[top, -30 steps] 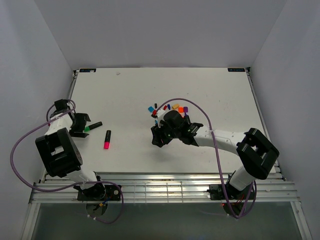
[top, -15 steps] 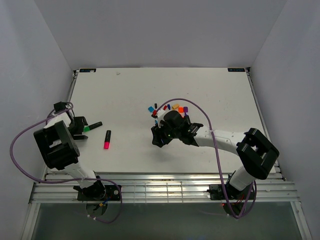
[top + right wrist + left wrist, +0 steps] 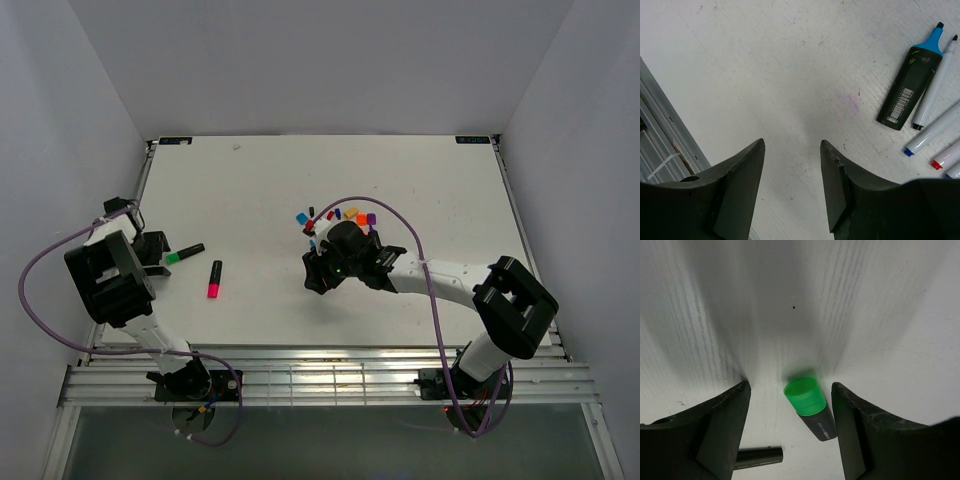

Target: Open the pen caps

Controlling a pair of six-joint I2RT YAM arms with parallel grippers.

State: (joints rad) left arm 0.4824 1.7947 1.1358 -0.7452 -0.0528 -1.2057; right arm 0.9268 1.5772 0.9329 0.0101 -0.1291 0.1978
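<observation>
A green pen cap [image 3: 804, 395] sits on a short black marker barrel [image 3: 819, 424] lying on the white table. My left gripper [image 3: 790, 386] is open, its jaws on either side of the cap and not closed on it; the cap lies nearer the right-hand finger. From above, the left gripper [image 3: 157, 250] is at the capped end of this marker [image 3: 186, 252]. A second marker with a magenta cap [image 3: 213, 291] lies just right of it. Several loose coloured caps [image 3: 351, 213] lie mid-table. My right gripper [image 3: 791, 142] is open and empty over bare table [image 3: 313, 276].
A thin black barrel [image 3: 757, 456] lies below the left gripper. An uncapped blue-tipped highlighter [image 3: 910, 85] and several uncapped white pens [image 3: 935, 132] lie right of the right gripper. The table's left edge [image 3: 140, 200] is close to the left arm.
The left arm has swung toward the table's left edge while its gripper stays at the green-capped marker. The right arm has not moved.
</observation>
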